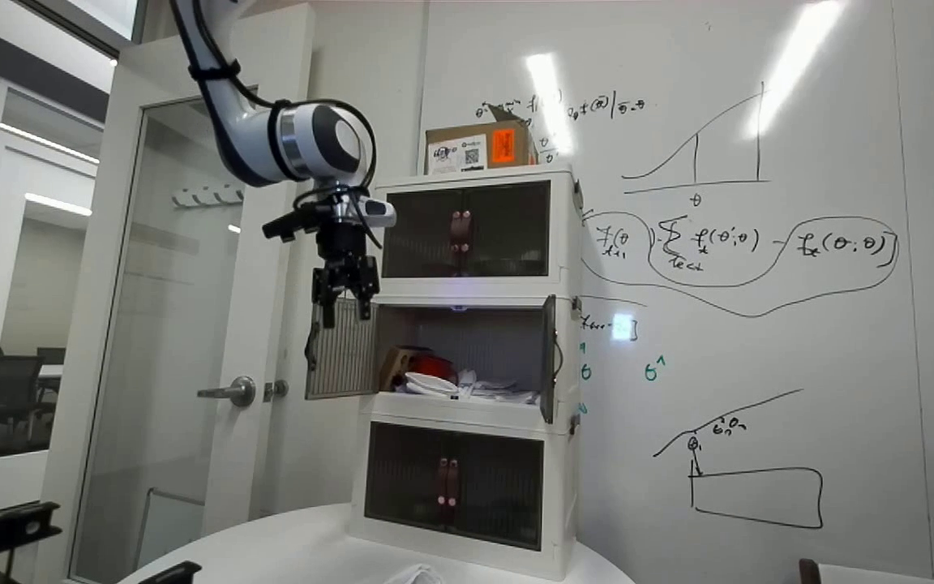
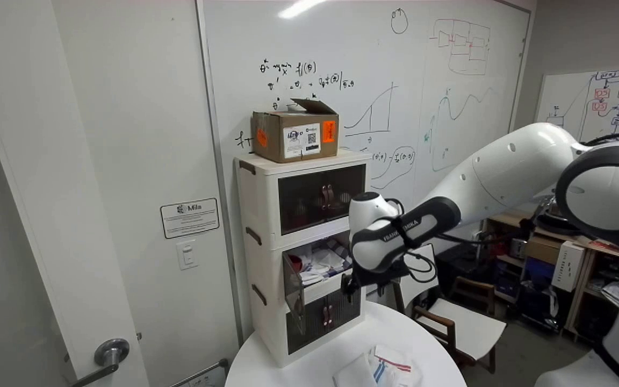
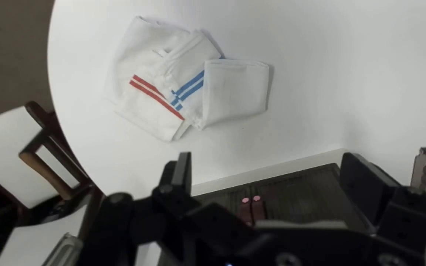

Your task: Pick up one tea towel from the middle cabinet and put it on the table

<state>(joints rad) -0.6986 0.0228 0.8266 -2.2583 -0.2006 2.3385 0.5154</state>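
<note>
The middle cabinet [image 1: 479, 331] has both doors swung outward, and pale tea towels [image 1: 507, 394] lie on its floor in a loose heap. An exterior view from higher up shows the same tea towels [image 2: 323, 263] in that tier. My gripper [image 1: 347, 315] hangs fingers-down in front of the stack, near the left door, touching no towel. In the wrist view the gripper [image 3: 266, 162] is spread wide, holding nothing. Below it, folded white towels with red and blue stripes [image 3: 190, 85] rest on the round white table [image 3: 327, 92].
The left door [image 1: 343, 357] and right door [image 1: 549, 357] jut out beside the opening. Inside, a red item [image 1: 432, 367] and a brown box [image 1: 396, 365] sit at the left. A cardboard box [image 2: 296, 134] tops the stack. Chairs [image 2: 465, 325] stand beside the table.
</note>
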